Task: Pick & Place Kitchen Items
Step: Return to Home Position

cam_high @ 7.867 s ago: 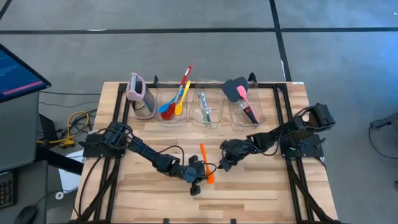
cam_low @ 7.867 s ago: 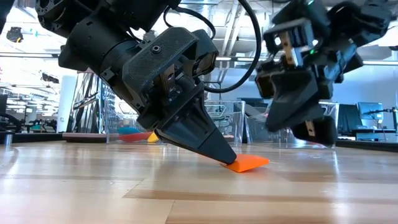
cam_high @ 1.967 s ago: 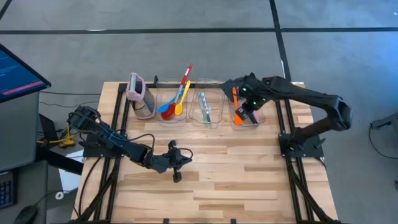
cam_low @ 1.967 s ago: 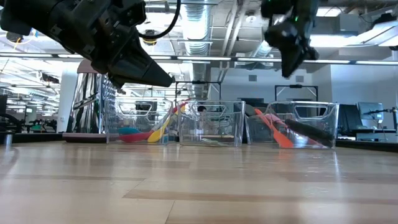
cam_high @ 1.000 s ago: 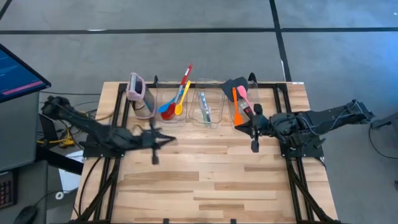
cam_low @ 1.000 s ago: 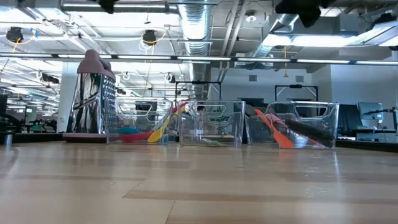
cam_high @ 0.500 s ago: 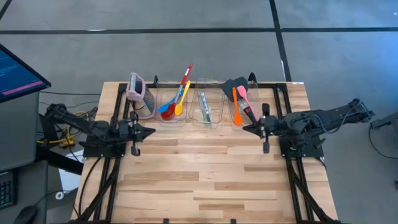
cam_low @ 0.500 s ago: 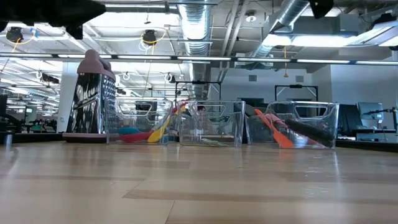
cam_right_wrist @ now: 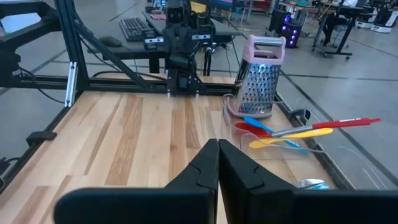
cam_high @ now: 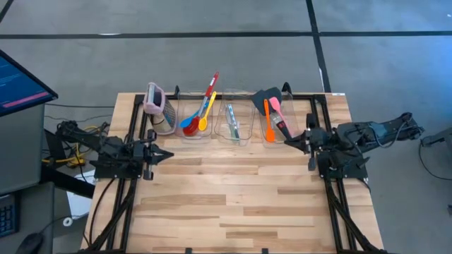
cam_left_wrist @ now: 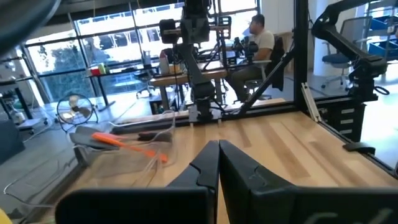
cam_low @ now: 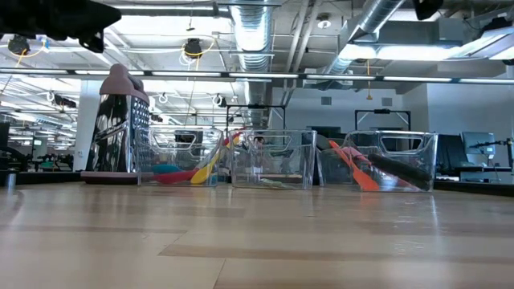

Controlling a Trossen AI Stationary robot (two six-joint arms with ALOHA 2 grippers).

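The kitchen items lie in three clear bins along the far edge. The left bin holds red (cam_high: 189,129), blue and yellow (cam_high: 205,116) spoons and a red-handled tool (cam_high: 212,83). A clear-teal one (cam_high: 232,121) is in the middle bin. The right bin has the black (cam_high: 263,99), orange (cam_high: 268,121) and pink (cam_high: 277,113) spatulas, leaning on its walls. My left gripper (cam_high: 168,154) is shut and empty at the table's left edge. My right gripper (cam_high: 287,143) is shut and empty by the right bin's near side. Each wrist view shows its fingers closed on nothing: left gripper (cam_left_wrist: 217,148), right gripper (cam_right_wrist: 217,146).
A metal grater with a pink top (cam_high: 158,109) stands left of the bins. The black frame rails (cam_high: 316,141) run along both sides of the wooden tabletop (cam_high: 233,197). A person sits beyond the table in the left wrist view.
Both arms have drawn back from the middle of the table. My left gripper has gone toward the left edge and risen. My right gripper has gone toward the right edge. Both are now shut and empty. The orange spatula has gone from the table into the right bin; the other utensils have not moved.
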